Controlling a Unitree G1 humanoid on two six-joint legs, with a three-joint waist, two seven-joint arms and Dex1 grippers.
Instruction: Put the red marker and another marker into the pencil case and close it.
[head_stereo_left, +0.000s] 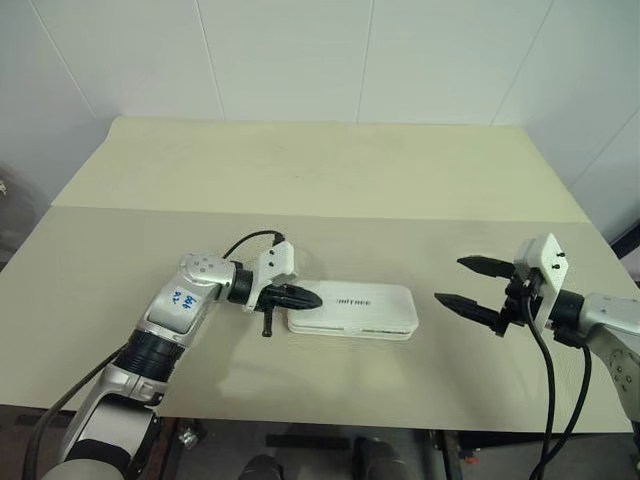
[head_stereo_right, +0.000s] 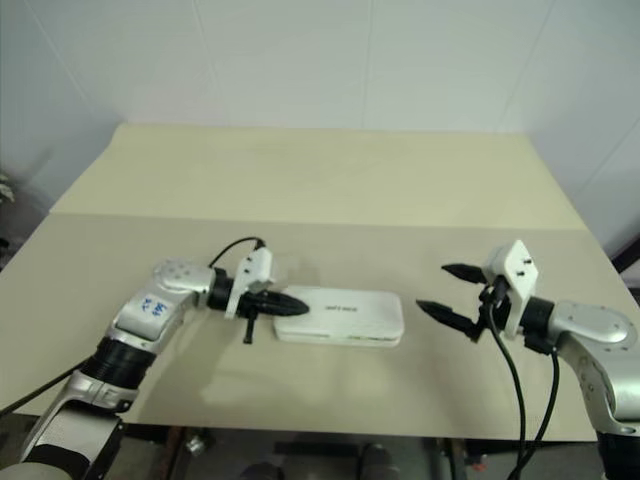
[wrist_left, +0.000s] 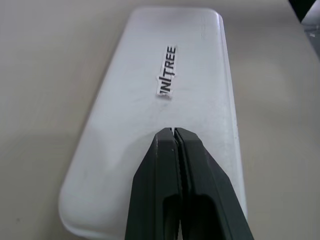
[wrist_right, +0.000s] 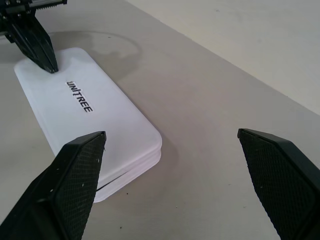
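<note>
The pencil case (head_stereo_left: 365, 308) lies flat on the table with its white lid up and the dark "UNITREE" lettering facing up. My left gripper (head_stereo_left: 310, 297) is shut, with nothing between its fingers, and its tips sit over the case's left end, at or just above the lid (wrist_left: 165, 60). In the right wrist view the left gripper (wrist_right: 47, 65) meets the far end of the case (wrist_right: 100, 125). My right gripper (head_stereo_left: 449, 280) hovers open to the right of the case, a short gap away, and holds nothing. The red marker and the other marker are out of view.
The cream table (head_stereo_left: 330, 180) has a seam running across its middle and a white wall behind it. The table's front edge (head_stereo_left: 320, 418) runs close below the case and both grippers.
</note>
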